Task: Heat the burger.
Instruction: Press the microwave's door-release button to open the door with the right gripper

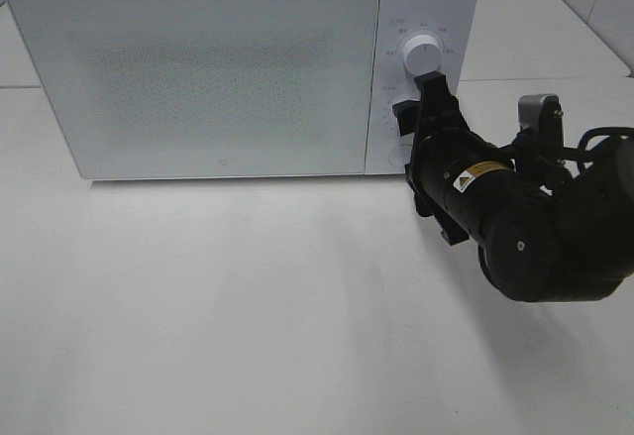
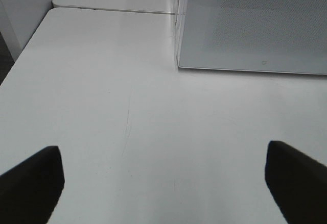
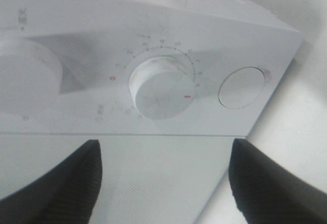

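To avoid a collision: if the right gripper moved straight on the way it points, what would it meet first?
Most likely the red-marked dial on the microwave panel, straight ahead of the right gripper; depth unclear.

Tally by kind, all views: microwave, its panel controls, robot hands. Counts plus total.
Microwave: 1
Knobs: 2 (upper knob, lower knob)
Round button: 1
Hands: 2 (left hand, right hand)
Total: 6
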`<act>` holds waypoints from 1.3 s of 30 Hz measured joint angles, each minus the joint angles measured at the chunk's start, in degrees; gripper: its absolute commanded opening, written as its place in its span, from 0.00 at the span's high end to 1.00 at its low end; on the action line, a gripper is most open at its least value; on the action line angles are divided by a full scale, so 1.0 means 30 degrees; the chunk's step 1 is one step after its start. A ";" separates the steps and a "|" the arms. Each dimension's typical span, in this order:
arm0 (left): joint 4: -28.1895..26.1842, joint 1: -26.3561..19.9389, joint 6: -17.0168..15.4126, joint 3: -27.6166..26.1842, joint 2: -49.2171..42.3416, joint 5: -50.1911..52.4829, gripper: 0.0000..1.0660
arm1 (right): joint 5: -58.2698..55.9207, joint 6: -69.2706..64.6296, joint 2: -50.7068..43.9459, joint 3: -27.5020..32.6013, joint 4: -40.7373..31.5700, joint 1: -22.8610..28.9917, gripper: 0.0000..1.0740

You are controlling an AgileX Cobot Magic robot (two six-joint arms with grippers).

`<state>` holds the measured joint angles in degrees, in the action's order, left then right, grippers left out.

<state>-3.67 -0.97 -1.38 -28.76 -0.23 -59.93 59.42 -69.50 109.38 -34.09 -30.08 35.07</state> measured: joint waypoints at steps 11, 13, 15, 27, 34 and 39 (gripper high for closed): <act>0.0000 0.0000 0.0000 0.0000 0.0000 0.0000 0.06 | -0.8461 1.2433 -0.3973 0.0516 0.0573 -0.0153 0.37; 0.0000 0.0000 0.0000 0.0000 0.0000 0.0000 0.06 | -1.0199 1.5088 -0.4603 0.0477 0.0573 -0.0497 0.37; 0.0000 0.0000 0.0000 0.0000 0.0000 0.0000 0.06 | -1.3178 1.8449 -0.5634 0.0115 0.0592 -0.1261 0.37; 0.0000 0.0000 0.0000 0.0000 0.0000 0.0000 0.06 | -2.4714 2.5859 -0.8976 -0.2196 0.1853 -0.3323 0.37; 0.0000 0.0000 0.0000 0.0000 0.0000 0.0000 0.06 | -2.9851 2.5764 -1.1593 -0.2406 0.4316 -0.3323 0.37; 0.0000 0.0000 0.0000 0.0000 0.0000 0.0000 0.06 | -3.2449 2.5344 -1.4076 -0.2406 0.4870 -0.3323 0.37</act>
<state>-3.67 -0.97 -1.38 -28.76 -0.23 -59.93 -37.93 6.53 67.15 -41.31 -15.47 25.10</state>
